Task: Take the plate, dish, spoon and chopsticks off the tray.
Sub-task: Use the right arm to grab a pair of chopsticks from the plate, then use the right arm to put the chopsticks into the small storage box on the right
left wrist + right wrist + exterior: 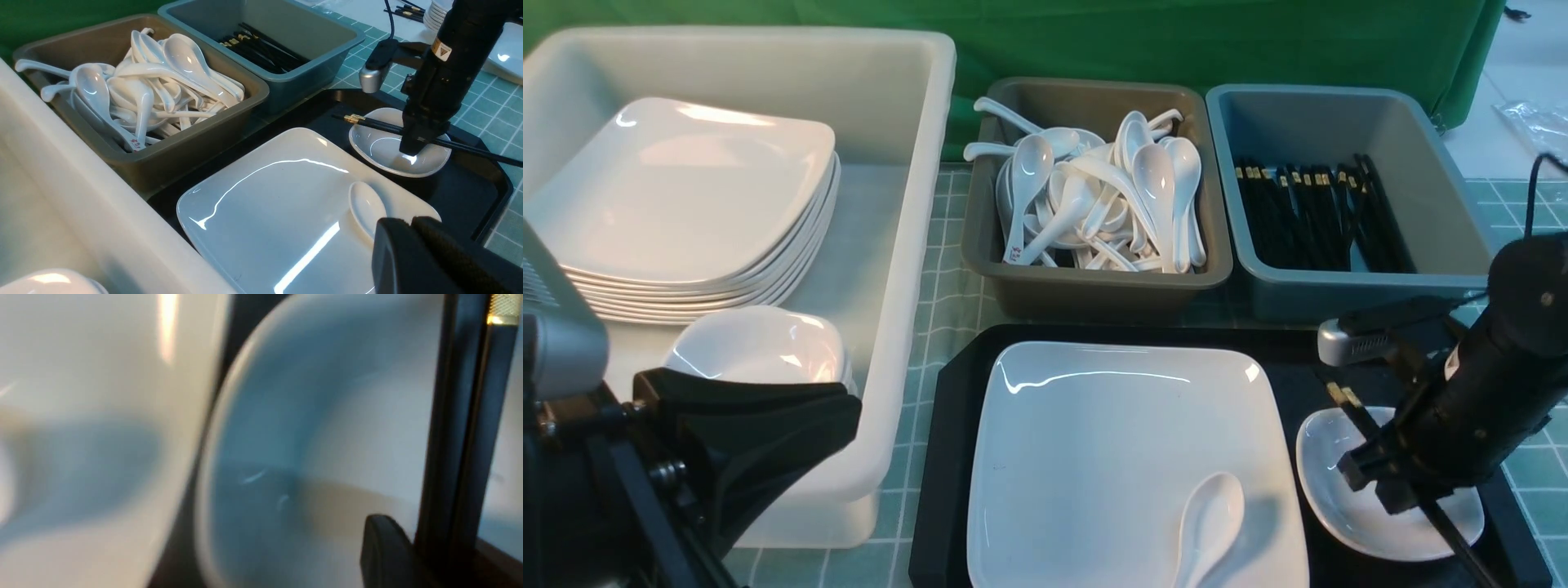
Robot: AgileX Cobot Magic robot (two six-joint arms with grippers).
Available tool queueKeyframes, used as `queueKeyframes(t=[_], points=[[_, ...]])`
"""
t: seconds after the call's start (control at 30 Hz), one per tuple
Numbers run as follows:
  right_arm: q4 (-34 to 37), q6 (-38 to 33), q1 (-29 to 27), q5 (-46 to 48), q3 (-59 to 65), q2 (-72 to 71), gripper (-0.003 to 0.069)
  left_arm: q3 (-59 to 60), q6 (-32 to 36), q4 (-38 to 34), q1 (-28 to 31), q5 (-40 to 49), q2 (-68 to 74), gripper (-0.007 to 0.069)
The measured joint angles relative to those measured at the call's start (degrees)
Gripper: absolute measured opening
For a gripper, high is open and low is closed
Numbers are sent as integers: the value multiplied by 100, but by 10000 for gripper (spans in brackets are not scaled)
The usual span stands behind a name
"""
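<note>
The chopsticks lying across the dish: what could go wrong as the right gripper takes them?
1. The right gripper is down at the chopsticks, low over the dish; it may press on the dish or tip it.
2. The pair is thin; one stick may slip out and fall on the tray.

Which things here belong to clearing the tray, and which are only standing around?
Belong: plate, dish, spoon, chopsticks, tray.
Belong too, for the cleared things to go in: white tub with stacked plates, brown tub of spoons, grey tub of chopsticks.
</note>
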Motion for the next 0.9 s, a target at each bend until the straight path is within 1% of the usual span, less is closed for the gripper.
queueKeyframes(t=[0.07,0.13,0.23,0.27,0.33,0.43,0.47,0.5,0.63,0.77,0.8,0.83,0.87,0.9], points=[[36,-132,190,147,-289,-427,118,0,0,0,0,-130,0,17],[79,-175,249,20,-623,-640,118,0,0,-6,0,-296,0,17],[146,-181,129,-505,-1362,-553,118,0,2,-17,0,-539,0,17],[161,-181,96,-547,-1475,-529,118,0,2,-17,0,-572,0,17],[367,-193,-130,-1055,-2127,-153,118,0,29,-42,0,-703,0,17],[558,-231,-441,-1544,-3165,705,118,0,49,-65,0,-805,0,17],[572,-231,-457,-1560,-3233,765,118,0,49,-65,0,-805,0,17],[604,-157,-566,-1633,-3722,1262,118,0,49,-65,0,-800,0,17],[636,186,-802,-1643,-4995,2375,118,0,49,-65,0,-708,0,17],[635,362,-911,-1576,-5619,2947,127,0,49,-65,0,-631,0,17],[635,377,-931,-1511,-5681,3016,149,0,49,-59,0,-626,0,17],[635,383,-939,-1422,-5705,3043,185,0,49,-37,0,-626,0,17],[635,383,-941,-1329,-5713,3043,223,0,56,-11,0,-626,0,17],[635,383,-946,-1202,-5725,3043,276,0,61,-1,0,-614,0,17]])
